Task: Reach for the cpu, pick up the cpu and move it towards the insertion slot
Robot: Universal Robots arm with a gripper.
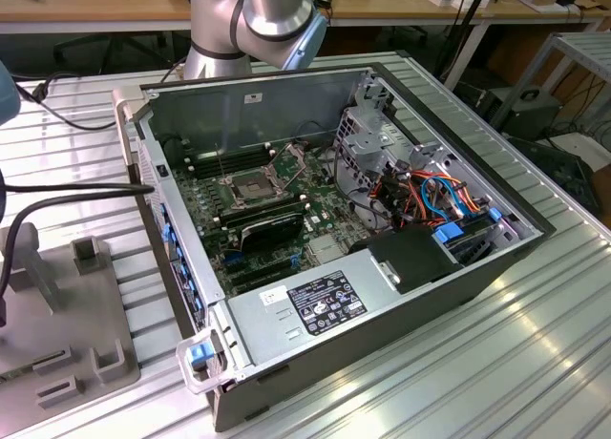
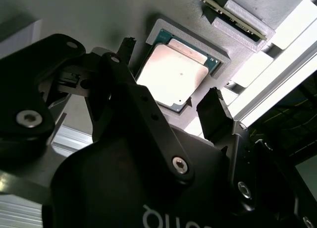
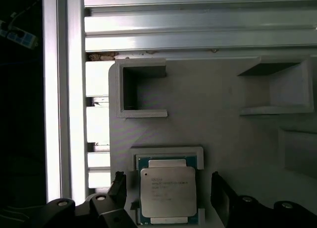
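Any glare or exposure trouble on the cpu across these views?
Second wrist view: glare washes the cpu face near white, and the open gripper around it reads as a dark silhouette. First wrist view: the cpu is evenly lit, but the aluminium rail is blown out. Exterior view: the table slats glint, and the computer case interior is dimmer.

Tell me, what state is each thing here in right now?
cpu, lying flat in a recess of the grey holder, not gripped.
tool, open, straddling the cpu without touching it.
insertion slot, uncovered, dark centre showing.
computer case, lying flat, side open.
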